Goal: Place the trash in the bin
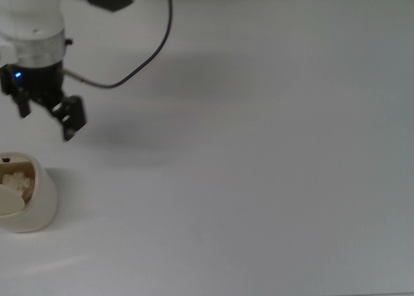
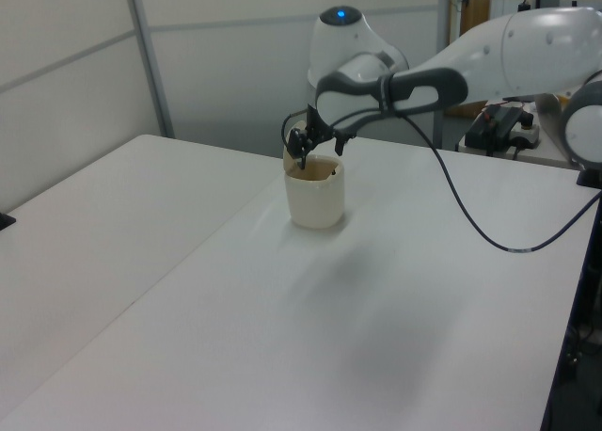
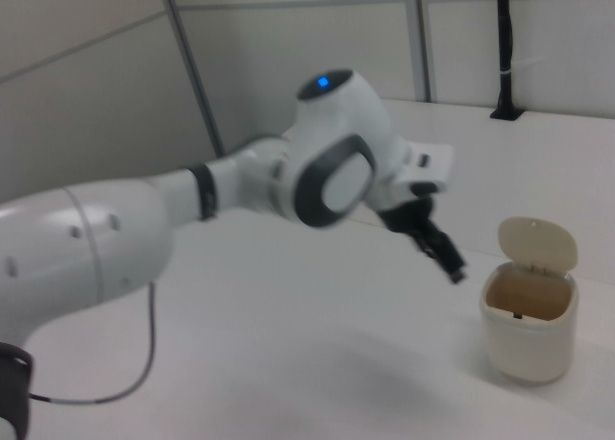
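The bin (image 1: 40,202) stands at the top view's lower left edge, a cream-white pot with a tan inside. The trash (image 1: 14,179), a lumpy off-white paper wad, lies inside it beside the pale flap (image 1: 9,204). My gripper (image 1: 46,115) hangs apart from the bin, toward the top view's upper right of it, open with nothing between its dark fingers. In the left view the gripper (image 2: 318,151) is just above the bin (image 2: 315,198). The right view shows the bin (image 3: 527,339) with its flap (image 3: 536,244) standing up and the gripper (image 3: 437,246) to the right view's left of it.
A black cable (image 1: 139,60) loops from the arm over the white table (image 1: 259,167). Grey wall panels (image 2: 216,64) stand behind the table in the left view. A second white table (image 2: 85,215) adjoins on the left view's left.
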`<state>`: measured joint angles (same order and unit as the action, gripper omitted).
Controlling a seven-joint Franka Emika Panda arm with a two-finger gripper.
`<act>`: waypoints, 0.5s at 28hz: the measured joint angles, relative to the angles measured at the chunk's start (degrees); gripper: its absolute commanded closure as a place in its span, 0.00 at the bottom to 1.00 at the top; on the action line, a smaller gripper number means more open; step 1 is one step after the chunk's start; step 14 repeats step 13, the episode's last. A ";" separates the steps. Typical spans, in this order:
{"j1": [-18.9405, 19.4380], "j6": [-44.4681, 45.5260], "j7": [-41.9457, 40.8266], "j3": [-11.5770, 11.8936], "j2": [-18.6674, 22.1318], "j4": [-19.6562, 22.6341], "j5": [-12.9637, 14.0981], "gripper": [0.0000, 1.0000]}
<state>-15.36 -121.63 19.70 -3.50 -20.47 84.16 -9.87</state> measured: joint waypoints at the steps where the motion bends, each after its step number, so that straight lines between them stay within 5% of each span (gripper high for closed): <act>1: 0.22 4.10 -2.21 -0.75 1.35 0.00 0.97 0.00; 14: 0.55 28.83 -15.94 -6.53 9.10 0.11 3.46 0.00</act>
